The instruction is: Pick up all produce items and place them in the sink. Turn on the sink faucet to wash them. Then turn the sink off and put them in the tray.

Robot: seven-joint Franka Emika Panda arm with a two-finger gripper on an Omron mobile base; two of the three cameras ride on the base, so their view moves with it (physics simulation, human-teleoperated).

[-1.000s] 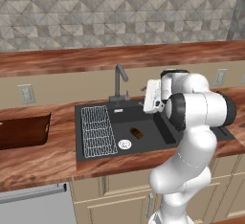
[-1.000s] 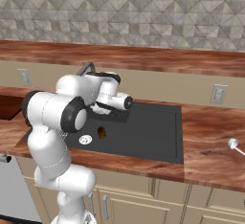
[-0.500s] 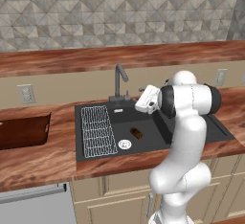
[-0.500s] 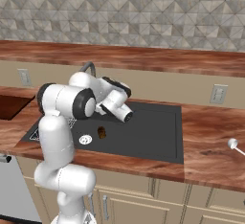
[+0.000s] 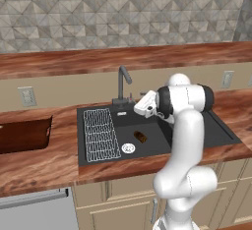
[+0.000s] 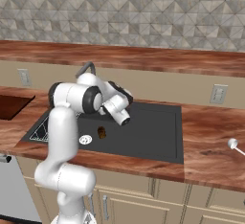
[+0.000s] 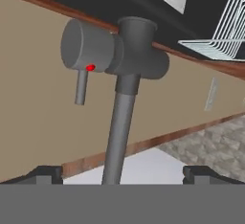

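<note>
Gripper nearer faucet, handle close-up

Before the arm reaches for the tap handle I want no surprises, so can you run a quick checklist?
1. Produce lies in the sink, near the drain: ok.
2. Gripper open, its fingers wide apart: ok.
3. Nothing held: ok.
4. Faucet stands between the fingers, handle ahead in the hand view: ok.
5. Water running: none seen, cannot tell for sure.
6. Tray on the counter left of the sink: ok.
</note>
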